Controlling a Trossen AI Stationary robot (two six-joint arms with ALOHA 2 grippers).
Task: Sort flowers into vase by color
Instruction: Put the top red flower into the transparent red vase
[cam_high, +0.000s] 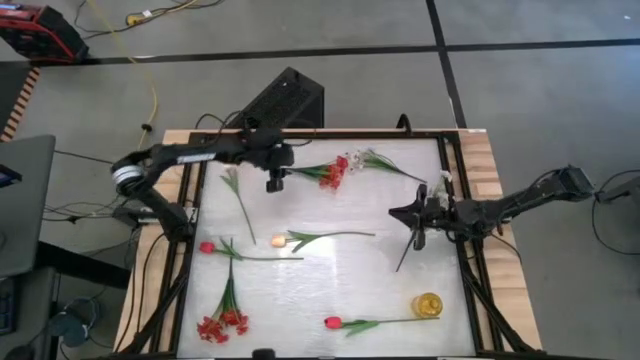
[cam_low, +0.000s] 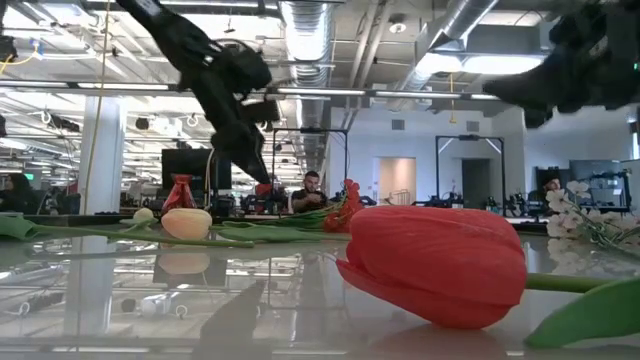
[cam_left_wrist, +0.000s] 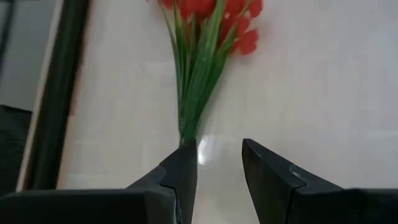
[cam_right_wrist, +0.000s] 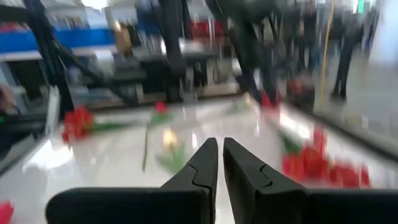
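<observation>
One camera looks straight down on the whole counter (cam_high: 320, 260). Another sits at counter level, very near a red tulip (cam_low: 435, 260), facing the room. Each wrist camera looks past its own arm's fingers across the counter.

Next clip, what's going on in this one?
Two arms are sorting artificial flowers scattered over a white table. The left gripper hangs with open jaws at the stem end of a red cluster flower near the far edge, apparently lining up a pick; it holds nothing. The right gripper moves over the right side with jaws nearly closed and empty. Tulips, another red cluster and a small yellow vase lie untouched; no flower is in the vase.
</observation>
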